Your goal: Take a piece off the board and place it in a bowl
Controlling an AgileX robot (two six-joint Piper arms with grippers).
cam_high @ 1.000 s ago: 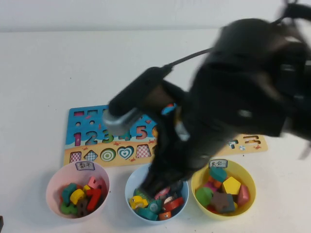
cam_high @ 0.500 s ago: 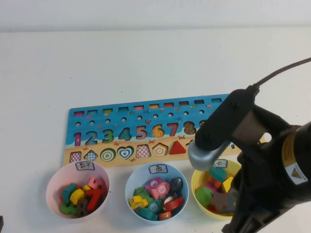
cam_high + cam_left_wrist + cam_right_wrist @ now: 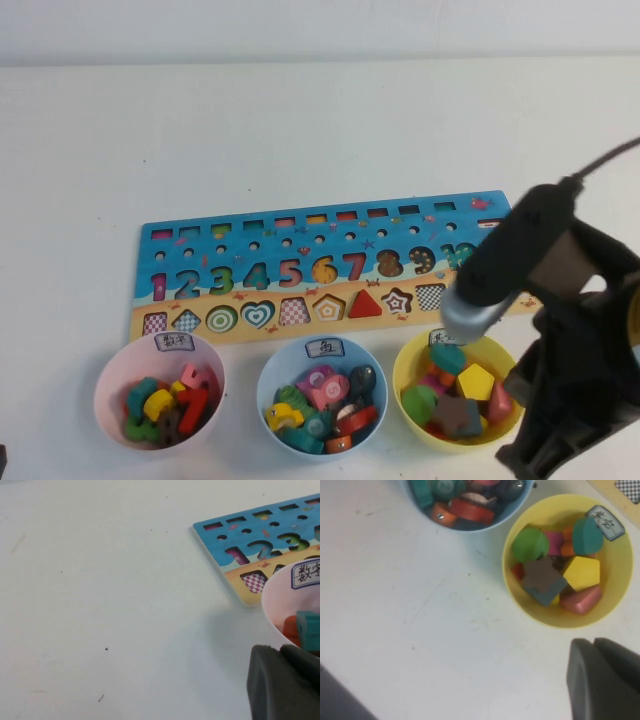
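Note:
The board (image 3: pixel 330 240) lies across the table's middle. A red numeral 7 (image 3: pixel 353 267) shows in its number row; I cannot tell whether it is a block or print. The pale pink bowl (image 3: pixel 115 375) stands in front of the board's left end and holds several numeral blocks, one of them a red 7-like block (image 3: pixel 193 410). My right gripper (image 3: pixel 594 642) is shut and empty, above bare table just to the right of the yellow bowl (image 3: pixel 620 605). My left gripper (image 3: pixel 280 648) is shut and empty beside the pink bowl (image 3: pixel 275 605), near the board's left end (image 3: pixel 235 555).
A light blue bowl (image 3: pixel 275 370) with several pieces stands in the middle and a yellow bowl (image 3: pixel 410 365) with shape blocks on the right. My right arm (image 3: pixel 560 330) fills the front right corner. A red triangle (image 3: pixel 365 304) sits in the board's shape row.
My right arm has swung from over the board's middle and the blue bowl to the front right, uncovering the board and the bowls. The bowls' contents look the same.

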